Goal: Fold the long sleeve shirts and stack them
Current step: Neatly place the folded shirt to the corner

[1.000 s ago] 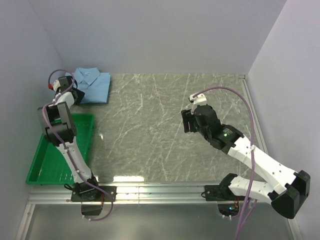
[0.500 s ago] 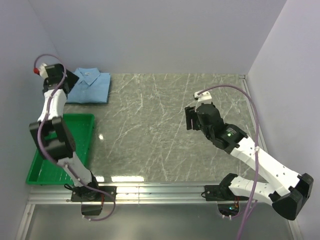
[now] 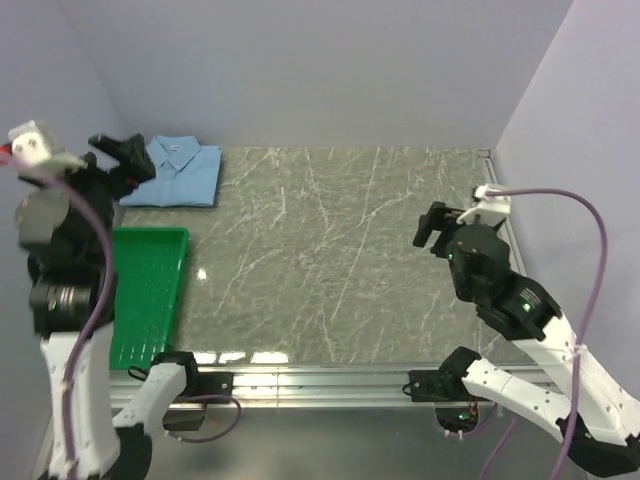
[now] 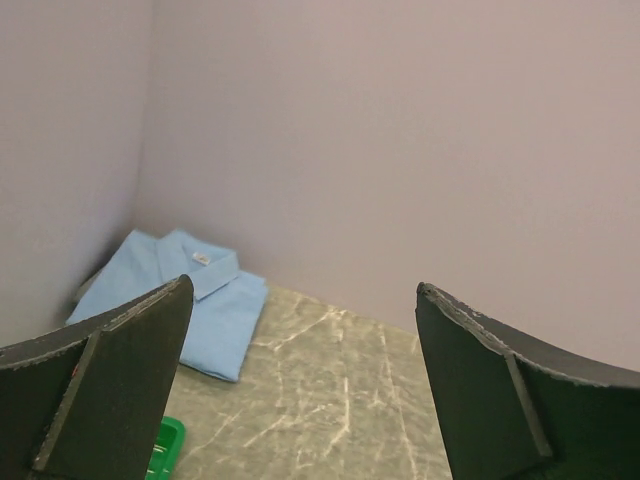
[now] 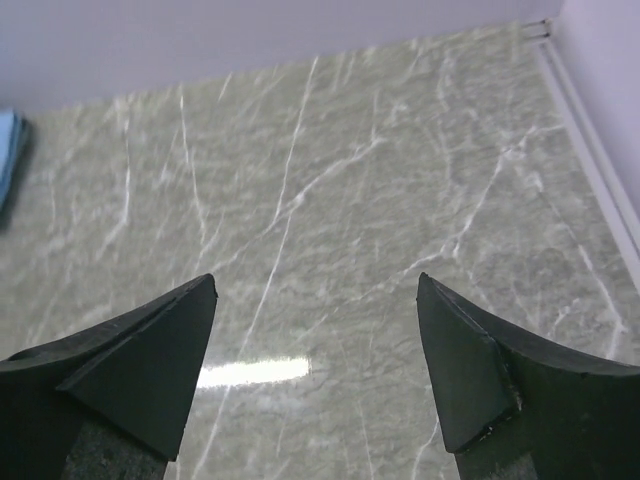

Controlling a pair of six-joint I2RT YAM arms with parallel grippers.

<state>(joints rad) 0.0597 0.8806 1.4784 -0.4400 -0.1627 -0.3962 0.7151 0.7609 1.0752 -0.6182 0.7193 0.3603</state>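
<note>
Collar (image 3: 178,148) of the folded light blue shirt (image 3: 180,175) points at the back wall. The shirt lies flat in the bench's (image 3: 330,250) far left corner, seemingly longer side to side. Left end effector (image 4: 302,290) and right end effector (image 5: 315,280) are both released, grasping nothing.

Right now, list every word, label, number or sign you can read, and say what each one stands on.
No text can be read in any view.
Small white neck label inside the collar of the light blue shirt: too small to read.
Green tray: no markings visible.
Table: only its marble pattern, no text.
</note>
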